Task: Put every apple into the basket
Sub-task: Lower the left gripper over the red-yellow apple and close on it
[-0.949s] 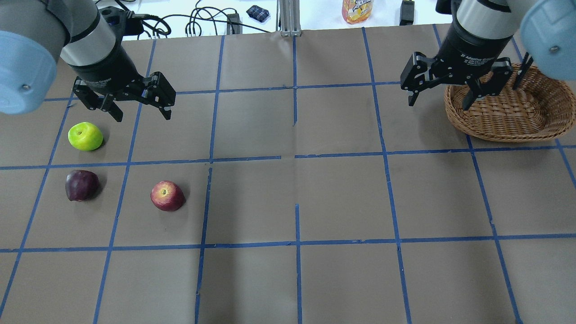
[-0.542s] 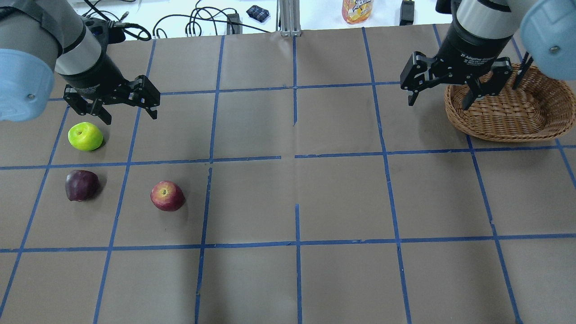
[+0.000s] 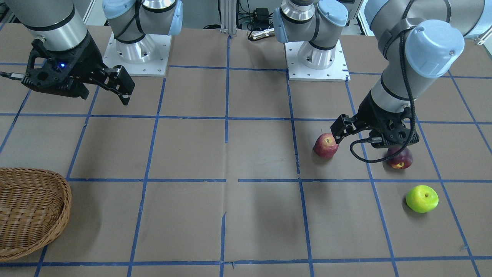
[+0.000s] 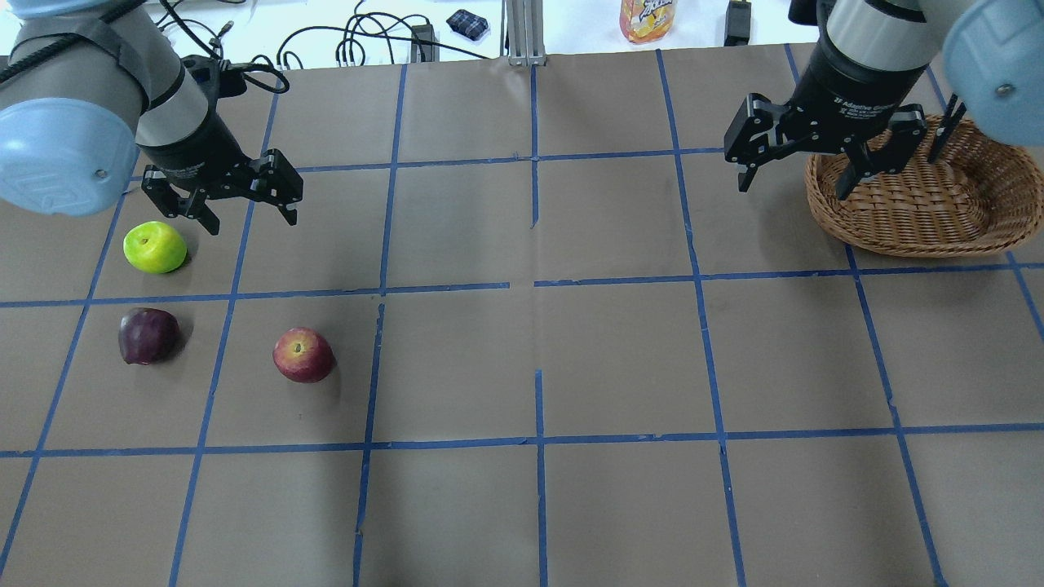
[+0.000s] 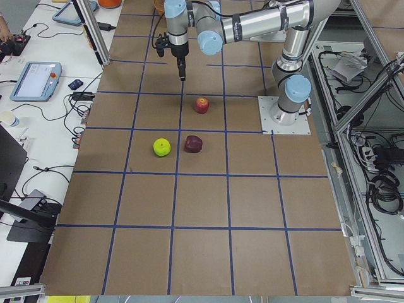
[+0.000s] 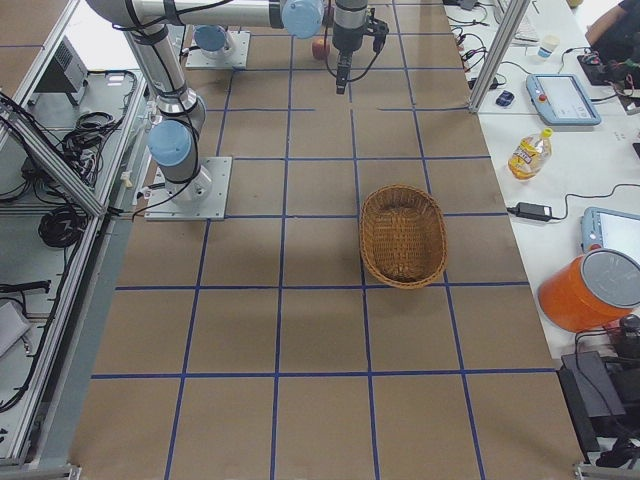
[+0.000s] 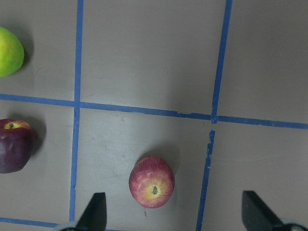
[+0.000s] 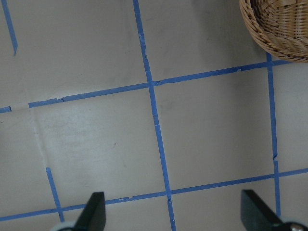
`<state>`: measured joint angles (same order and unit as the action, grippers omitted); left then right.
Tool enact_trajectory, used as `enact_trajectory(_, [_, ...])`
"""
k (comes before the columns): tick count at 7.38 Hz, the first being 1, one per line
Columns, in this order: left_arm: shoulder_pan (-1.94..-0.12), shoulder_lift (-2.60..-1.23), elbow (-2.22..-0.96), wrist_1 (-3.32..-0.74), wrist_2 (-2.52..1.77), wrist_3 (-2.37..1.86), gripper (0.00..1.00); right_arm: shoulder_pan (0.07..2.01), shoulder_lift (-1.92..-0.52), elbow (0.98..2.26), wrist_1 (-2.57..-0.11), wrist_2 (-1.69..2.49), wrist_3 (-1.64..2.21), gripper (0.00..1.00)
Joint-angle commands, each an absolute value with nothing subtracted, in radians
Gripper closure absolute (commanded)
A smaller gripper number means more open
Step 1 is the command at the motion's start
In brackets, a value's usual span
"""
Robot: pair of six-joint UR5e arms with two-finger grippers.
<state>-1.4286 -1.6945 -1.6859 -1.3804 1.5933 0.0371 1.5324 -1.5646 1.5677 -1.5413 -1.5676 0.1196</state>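
Held left gripper [image 4: 253, 226] spread wide above red apple [image 4: 303, 355] near left edge, right gripper [image 4: 794, 192] spread wide beside wicker basket [image 4: 897, 240].

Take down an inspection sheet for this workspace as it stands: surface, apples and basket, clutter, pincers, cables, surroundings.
Surface: table covered in brown paper with a blue tape grid.
Job's things: green apple, maroon apple and red apple lie apart on the robot's left; basket on its right, empty.
Clutter: nothing seen on the grid.
Pincers: left pincer open, hovering over the apple group, holding nothing; right pincer open, raised to the side of the basket, holding nothing.
Cables: black cable loops off the left wrist.
Surroundings: orange bottle and dark pouch beyond the far edge.
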Motion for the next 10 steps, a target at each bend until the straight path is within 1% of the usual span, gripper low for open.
enact_trajectory(1, [-1.410, -1.701, -1.776, -1.379, 1.659, 0.061, 0.00, 1.532, -1.565, 1.569, -1.540, -1.574, 0.120, 0.00])
enact_trajectory(2, [-1.381, -1.704, -1.863, -1.323, 1.733, 0.055, 0.00, 1.532, -1.565, 1.568, -1.542, -1.572, 0.118, 0.00])
enact_trajectory(3, [-1.379, -1.736, -1.934, -1.166, 1.721, 0.051, 0.00, 1.532, -1.565, 1.568, -1.542, -1.566, 0.120, 0.00])
enact_trajectory(5, [-1.381, -1.735, -2.026, -1.106, 1.661, 0.058, 0.00, 1.532, -1.563, 1.562, -1.543, -1.569, 0.117, 0.00])
enact_trajectory(9, [-1.373, -1.726, -2.040, -1.108, 1.667, 0.066, 0.00, 1.532, -1.563, 1.559, -1.542, -1.563, 0.118, 0.00])
enact_trajectory(10, [-1.374, -1.741, -2.040, -1.104, 1.657, 0.055, 0.00, 1.532, -1.563, 1.560, -1.542, -1.563, 0.118, 0.00])
